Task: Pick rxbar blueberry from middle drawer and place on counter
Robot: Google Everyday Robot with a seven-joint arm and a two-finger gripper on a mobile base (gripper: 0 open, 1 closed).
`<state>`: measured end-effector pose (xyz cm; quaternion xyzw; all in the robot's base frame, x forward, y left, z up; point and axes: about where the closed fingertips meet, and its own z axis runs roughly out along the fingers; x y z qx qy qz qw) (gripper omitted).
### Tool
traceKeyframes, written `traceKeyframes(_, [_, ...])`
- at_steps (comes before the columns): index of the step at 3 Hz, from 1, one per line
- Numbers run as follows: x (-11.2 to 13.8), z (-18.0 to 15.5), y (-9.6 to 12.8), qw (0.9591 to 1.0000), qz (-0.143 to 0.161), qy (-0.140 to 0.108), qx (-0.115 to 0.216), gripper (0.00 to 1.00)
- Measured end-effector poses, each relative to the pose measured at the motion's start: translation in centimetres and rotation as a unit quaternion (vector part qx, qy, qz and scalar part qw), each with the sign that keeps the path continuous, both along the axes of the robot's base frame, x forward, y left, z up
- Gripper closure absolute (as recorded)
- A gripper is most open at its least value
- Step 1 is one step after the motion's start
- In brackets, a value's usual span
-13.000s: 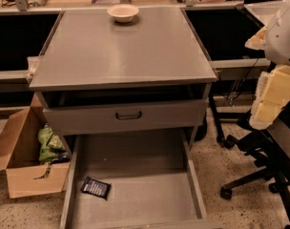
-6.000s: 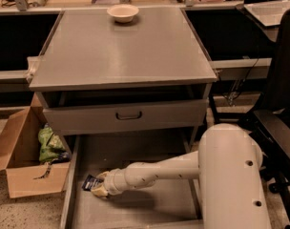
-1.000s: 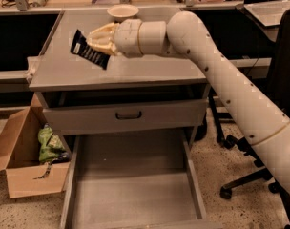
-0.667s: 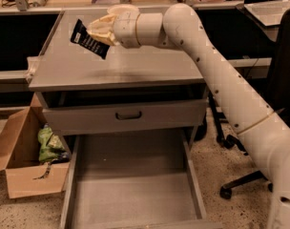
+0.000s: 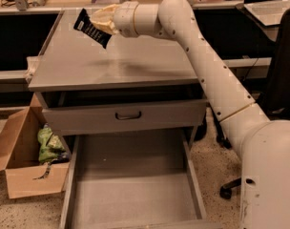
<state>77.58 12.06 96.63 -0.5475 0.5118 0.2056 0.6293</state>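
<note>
My gripper (image 5: 103, 20) is shut on the rxbar blueberry (image 5: 91, 28), a dark flat wrapper with white print. It holds the bar tilted in the air above the back left part of the grey counter (image 5: 135, 61). My white arm (image 5: 207, 66) reaches in from the lower right across the counter. The middle drawer (image 5: 130, 190) is pulled out below, and its grey floor is bare.
A grey drawer front with a black handle (image 5: 128, 114) sits above the open drawer. A cardboard box (image 5: 21, 161) holding a green bag (image 5: 49, 144) stands on the floor at the left. A black office chair (image 5: 283, 70) is at the right.
The bar was lifted out of the drawer and carried up over the counter. In the last second my gripper has moved farther back with it.
</note>
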Motion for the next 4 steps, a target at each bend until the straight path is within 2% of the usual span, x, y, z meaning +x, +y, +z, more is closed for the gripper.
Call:
traceKeyframes(3, [-0.02, -0.03, 0.05, 1.0, 0.0, 0.0, 0.0, 0.13])
traceKeyframes(4, [-0.02, -0.03, 0.05, 1.0, 0.0, 0.0, 0.0, 0.0])
